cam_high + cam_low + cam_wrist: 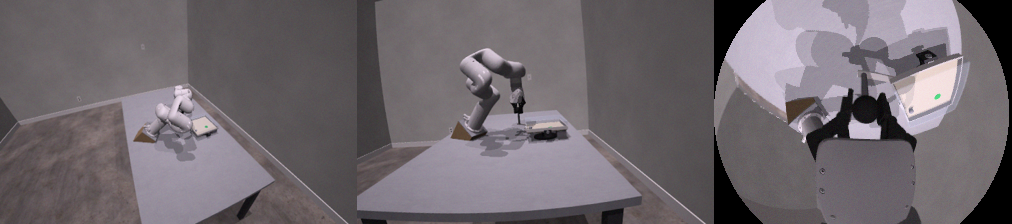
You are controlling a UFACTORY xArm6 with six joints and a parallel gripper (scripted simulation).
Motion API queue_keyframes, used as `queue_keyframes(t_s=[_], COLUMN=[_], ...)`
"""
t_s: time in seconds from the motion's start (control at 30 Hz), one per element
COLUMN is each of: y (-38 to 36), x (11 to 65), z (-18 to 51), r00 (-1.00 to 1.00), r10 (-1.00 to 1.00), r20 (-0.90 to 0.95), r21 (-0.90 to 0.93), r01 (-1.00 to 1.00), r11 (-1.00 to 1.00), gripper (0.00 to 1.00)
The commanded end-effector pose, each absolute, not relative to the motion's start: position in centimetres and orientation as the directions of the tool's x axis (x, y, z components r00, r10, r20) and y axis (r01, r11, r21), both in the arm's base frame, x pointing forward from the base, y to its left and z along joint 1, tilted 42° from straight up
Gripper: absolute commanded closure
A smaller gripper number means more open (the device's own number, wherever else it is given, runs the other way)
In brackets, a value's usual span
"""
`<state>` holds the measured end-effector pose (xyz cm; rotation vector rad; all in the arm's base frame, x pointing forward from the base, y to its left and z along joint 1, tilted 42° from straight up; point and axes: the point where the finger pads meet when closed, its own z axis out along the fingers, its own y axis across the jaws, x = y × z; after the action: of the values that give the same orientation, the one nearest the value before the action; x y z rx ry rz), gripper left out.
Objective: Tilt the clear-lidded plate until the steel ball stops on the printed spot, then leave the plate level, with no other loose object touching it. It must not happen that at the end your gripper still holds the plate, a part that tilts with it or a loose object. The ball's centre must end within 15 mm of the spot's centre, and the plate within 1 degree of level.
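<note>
while hovering beside the plate (549,126), the claw (518,109) clamps a dark round-headed rod (518,118).

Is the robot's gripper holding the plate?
No, in the exterior view the gripper hangs beside the plate, shut on a thin dark tool, not on the plate.
</note>
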<state>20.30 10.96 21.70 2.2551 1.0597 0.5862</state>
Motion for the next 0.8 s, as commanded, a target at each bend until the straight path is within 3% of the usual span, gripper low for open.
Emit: queue_keyframes(t_s=[0.0,0.77], y=[11.19,11.11], x=[20.34,20.24], z=[21.77,21.85], r00=[0.586,0.586], r10=[0.797,0.797], r20=[0.147,0.147], r21=[0.655,0.655], r01=[0.545,0.545], r11=[-0.523,-0.523], gripper=[1.0,1.0])
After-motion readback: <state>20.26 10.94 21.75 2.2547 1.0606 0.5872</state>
